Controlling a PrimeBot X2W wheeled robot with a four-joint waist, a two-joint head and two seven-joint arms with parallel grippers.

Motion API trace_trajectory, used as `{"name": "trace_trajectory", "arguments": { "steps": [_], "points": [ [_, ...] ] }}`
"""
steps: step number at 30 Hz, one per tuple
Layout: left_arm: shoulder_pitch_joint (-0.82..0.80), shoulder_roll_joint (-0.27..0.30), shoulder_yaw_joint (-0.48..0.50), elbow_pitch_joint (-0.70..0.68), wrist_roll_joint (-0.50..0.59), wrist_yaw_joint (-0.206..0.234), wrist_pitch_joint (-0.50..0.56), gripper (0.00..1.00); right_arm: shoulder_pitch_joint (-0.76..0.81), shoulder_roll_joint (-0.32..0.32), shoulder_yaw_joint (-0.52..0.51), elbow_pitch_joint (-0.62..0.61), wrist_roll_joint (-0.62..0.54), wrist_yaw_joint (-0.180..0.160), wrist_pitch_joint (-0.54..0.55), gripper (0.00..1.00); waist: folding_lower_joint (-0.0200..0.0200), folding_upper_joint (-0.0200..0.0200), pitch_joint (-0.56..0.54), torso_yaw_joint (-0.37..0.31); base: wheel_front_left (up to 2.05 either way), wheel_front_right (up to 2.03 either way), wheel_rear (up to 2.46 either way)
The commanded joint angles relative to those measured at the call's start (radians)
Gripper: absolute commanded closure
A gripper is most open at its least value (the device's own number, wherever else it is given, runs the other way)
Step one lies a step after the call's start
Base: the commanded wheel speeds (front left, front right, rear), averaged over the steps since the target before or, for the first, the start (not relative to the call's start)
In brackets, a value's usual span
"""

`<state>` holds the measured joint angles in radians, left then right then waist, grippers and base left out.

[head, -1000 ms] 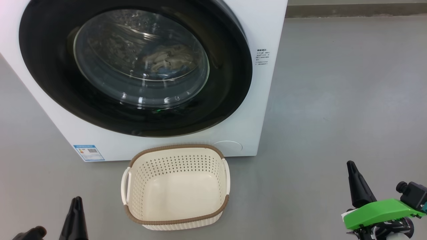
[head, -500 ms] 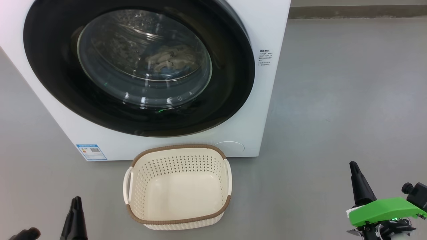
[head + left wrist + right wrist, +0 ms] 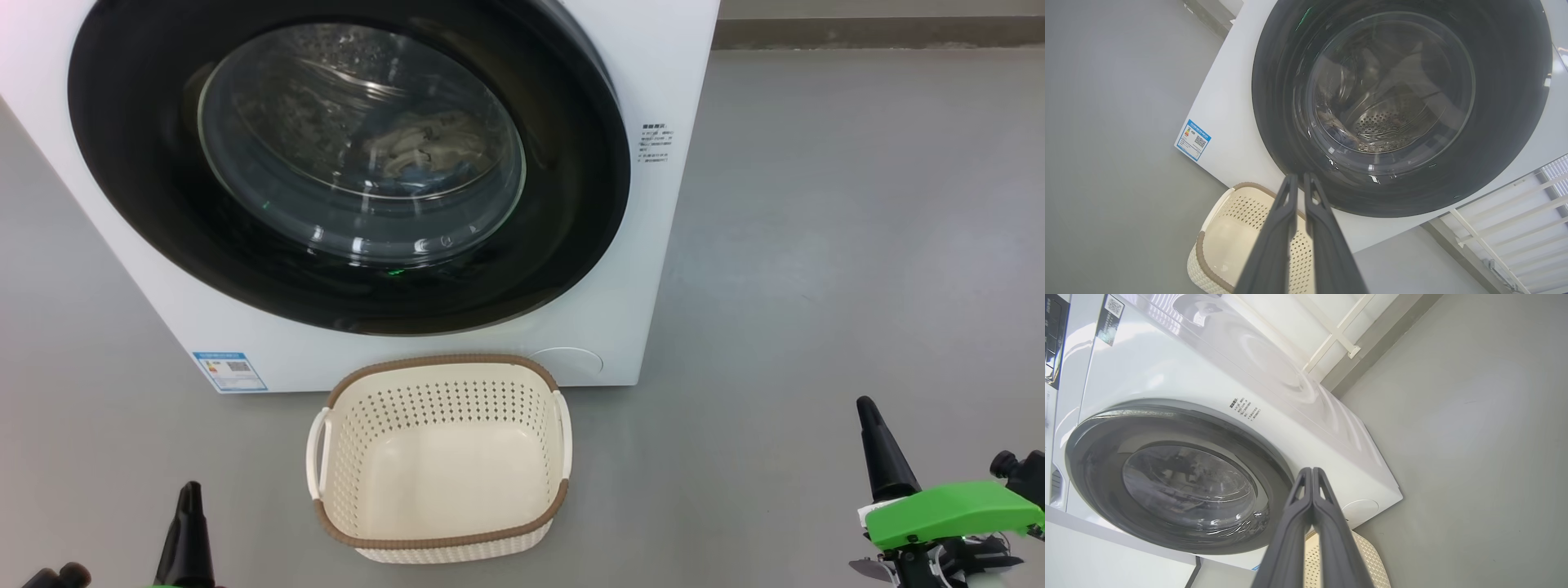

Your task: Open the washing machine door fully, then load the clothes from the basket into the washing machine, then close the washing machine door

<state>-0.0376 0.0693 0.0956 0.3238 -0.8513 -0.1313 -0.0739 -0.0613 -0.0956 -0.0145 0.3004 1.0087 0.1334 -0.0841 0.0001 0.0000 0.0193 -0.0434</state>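
Observation:
The washing machine [image 3: 678, 245] stands ahead with its round black-rimmed door [image 3: 571, 204] closed flat against the front. Through the glass I see the clothes [image 3: 424, 143] lying in the drum, cream and blue. The basket [image 3: 441, 358] sits on the floor just below the door and holds nothing. My left gripper [image 3: 189, 490] is shut at the lower left, well short of the basket. My right gripper [image 3: 865, 408] is shut at the lower right, far from the machine. In the left wrist view the shut left gripper [image 3: 1299, 177] points at the door's lower rim [image 3: 1506, 102]; the right gripper [image 3: 1311, 470] is shut too.
Bare grey floor [image 3: 857, 245] stretches to the right of the machine. A grey skirting strip [image 3: 882, 33] runs along the wall behind. A blue label [image 3: 229, 371] marks the machine's lower left front. A white railing [image 3: 1515, 212] shows beyond the machine.
The whole head picture has slid slightly to the right, so the camera moved. The door, basket and both shut grippers keep their places relative to each other.

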Motion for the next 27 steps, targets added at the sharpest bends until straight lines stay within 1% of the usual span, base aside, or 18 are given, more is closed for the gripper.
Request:
{"name": "trace_trajectory", "arguments": {
  "steps": [1, 27],
  "points": [
    [-0.041, 0.008, 0.013, -0.037, -0.041, 0.0, 0.008, 1.0, -0.035, -0.006, -0.004, -0.031, 0.033, -0.001, 0.01, 1.0, 0.0, 0.0, -0.001, 0.001, 0.0, 0.0, 0.0],
    [-0.053, -0.003, 0.015, -0.054, -0.333, 0.0, 0.081, 1.0, -0.039, 0.013, -0.04, -0.041, 0.267, -0.002, 0.084, 1.0, 0.0, 0.0, -0.007, 0.019, 0.0, 0.0, 0.0]
  ]
}}
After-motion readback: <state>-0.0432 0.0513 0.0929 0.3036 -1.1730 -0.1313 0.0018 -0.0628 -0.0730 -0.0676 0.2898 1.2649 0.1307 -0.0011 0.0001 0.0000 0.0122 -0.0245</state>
